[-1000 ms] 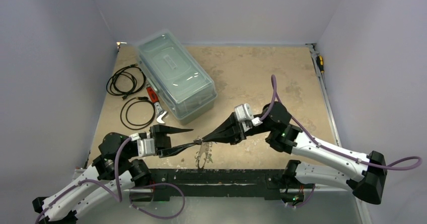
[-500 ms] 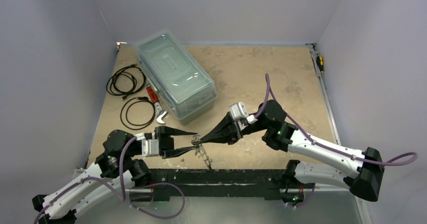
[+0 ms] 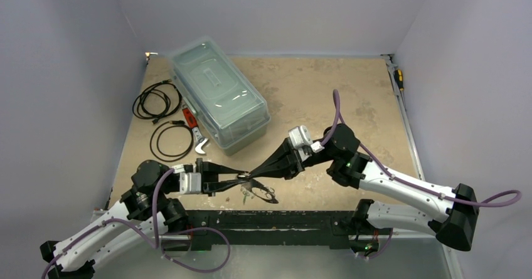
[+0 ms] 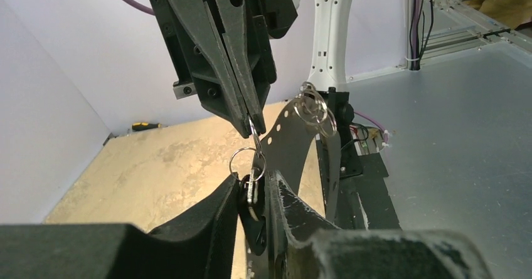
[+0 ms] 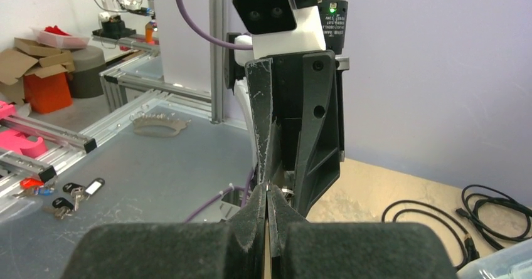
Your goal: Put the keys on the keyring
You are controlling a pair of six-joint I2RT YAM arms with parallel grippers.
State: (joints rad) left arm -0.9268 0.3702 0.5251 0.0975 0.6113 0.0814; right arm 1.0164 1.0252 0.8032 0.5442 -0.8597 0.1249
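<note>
Well above the near edge of the bench (image 3: 301, 91), I have the two claws meeting tip to tip. From above, my right claw (image 4: 253, 127) points roughly level toward the left one with its fingers pressed together on a thin wire ring of the keyring (image 4: 293, 136) — the dark band curves just beside and behind those tips. Facing it sits my left claw (image 4: 254, 182), fingers narrowly apart with a small silver metal piece between them — I cannot tell whether they actually pinch it.
</note>
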